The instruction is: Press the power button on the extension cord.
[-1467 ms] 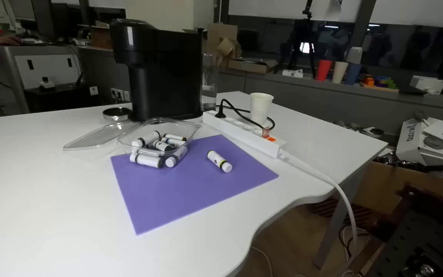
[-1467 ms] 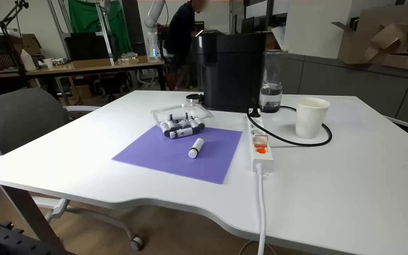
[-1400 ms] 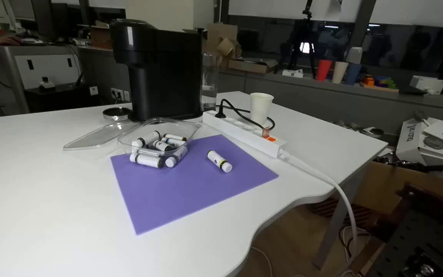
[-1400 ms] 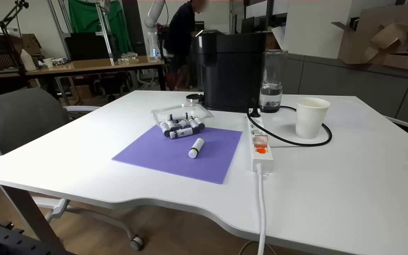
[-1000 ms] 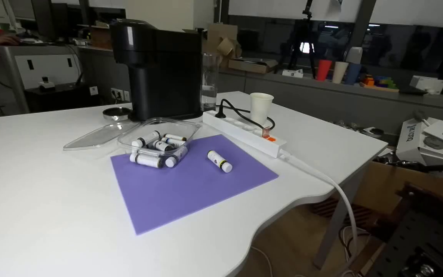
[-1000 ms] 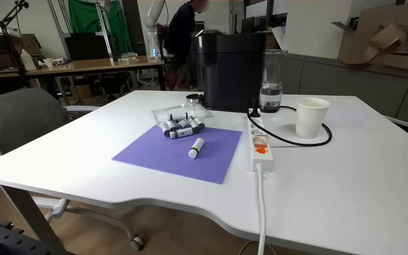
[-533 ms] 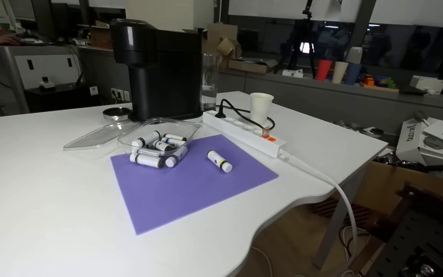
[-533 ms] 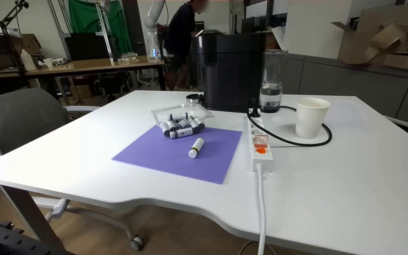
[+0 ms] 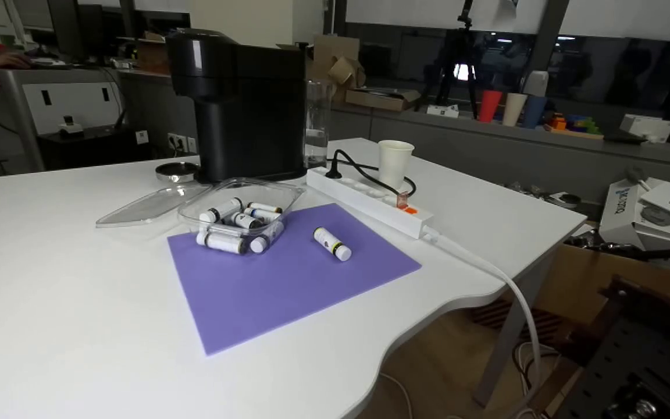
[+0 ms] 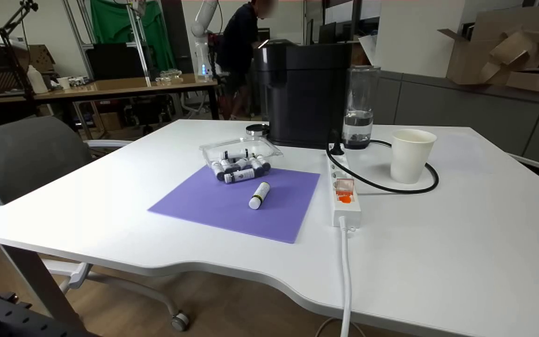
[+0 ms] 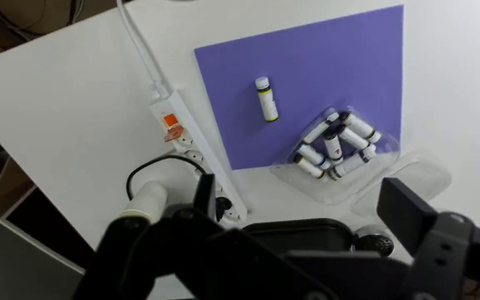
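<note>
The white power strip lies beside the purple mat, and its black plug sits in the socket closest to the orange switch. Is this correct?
Not quite: the black plug is not in the socket closest to the orange switch. Both exterior views show it near the opposite end of the white power strip. The strip does lie beside the purple mat.

In the wrist view the tool (image 11: 303,200) is mostly matte black, its fingertips (image 11: 404,208) plain, square-edged blocks. Toward the right, a dark grey finger link (image 11: 438,273) has a rounded knuckle, a pale round pin and two small dark holes; lower parts blur into shadow.
</note>
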